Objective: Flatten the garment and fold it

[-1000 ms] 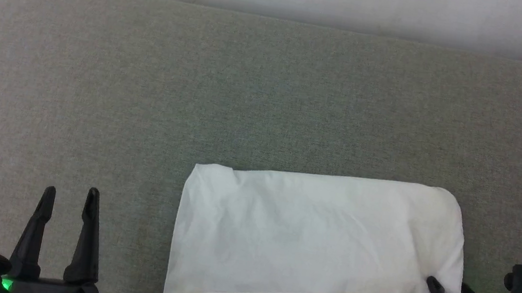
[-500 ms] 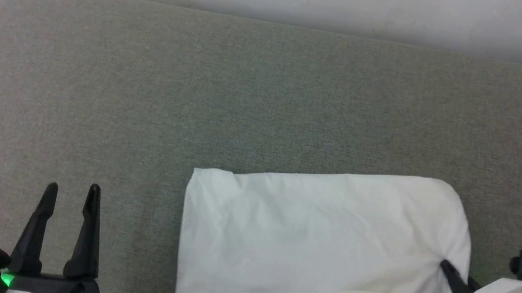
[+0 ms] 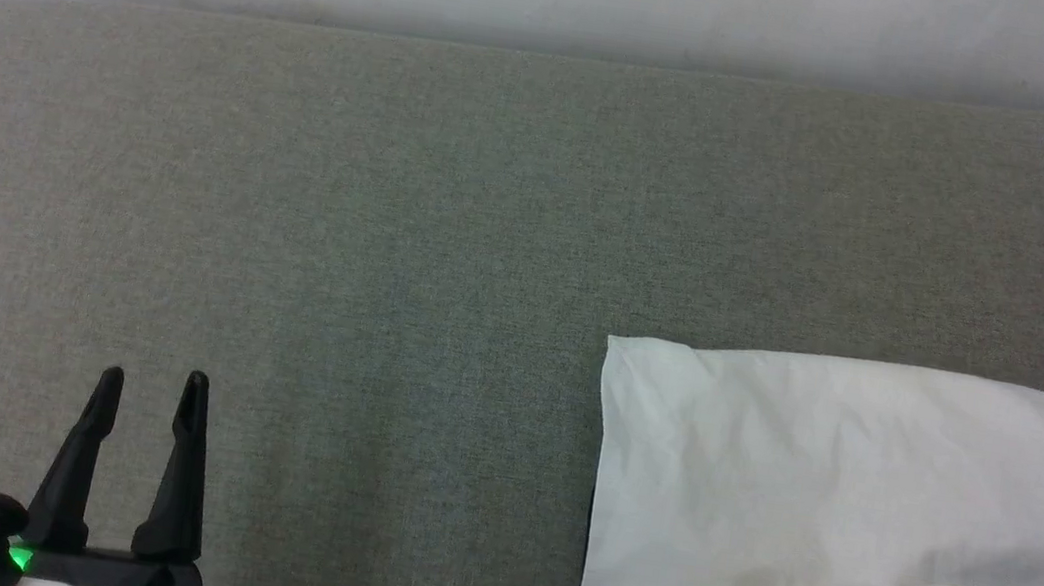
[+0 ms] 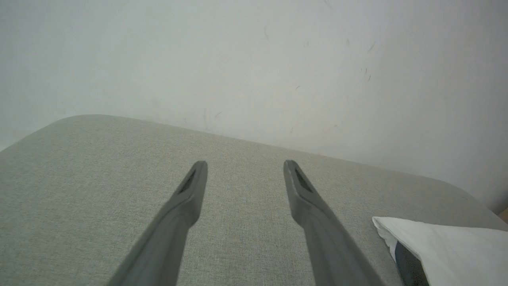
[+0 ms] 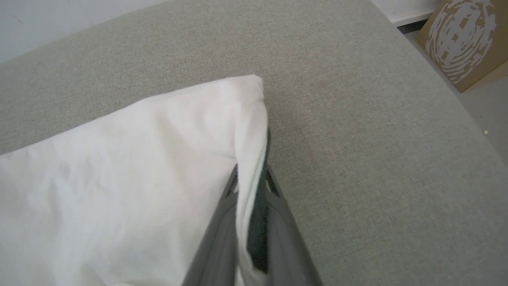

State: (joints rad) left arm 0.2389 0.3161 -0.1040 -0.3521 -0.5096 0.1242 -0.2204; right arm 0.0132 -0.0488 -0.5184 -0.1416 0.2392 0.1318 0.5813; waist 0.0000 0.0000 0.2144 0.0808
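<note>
Right gripper [image 5: 252, 176], right wrist view: two dark fingers [image 5: 216, 246] drawn nearly together, one fold of the garment [image 5: 119, 178] pinched between them; white cloth runs down the gap, with a dark layer of the same shirt beside it against the right-hand finger; nothing else held. From the pinch the white body spreads away to the left of the fingers and rises to one rounded corner just beyond the tips; right of the fingers, bare grey-green cushion [image 5: 357, 159]; past the cushion's far right edge, one cardboard box [image 5: 464, 39] with a pale swirl print, standing on the floor [image 5: 488, 107]. Left gripper [image 4: 245, 163], left wrist view: two fingers spread wide, nothing between them, nothing held; cushion shows through the gap; whether the tips touch it, cannot tell. One corner of the garment lies right of the right-hand finger, near but apart; white on top, dark strip underneath. Ahead of the tips the cushion runs to a rounded far edge, then one pale scuffed wall [image 4: 254, 59]. Head view: garment well to the right of the left fingers, its right side held up off the cushion, white side up, one black sliver at its near edge; one garment counted; sleeves and print not made out.
</note>
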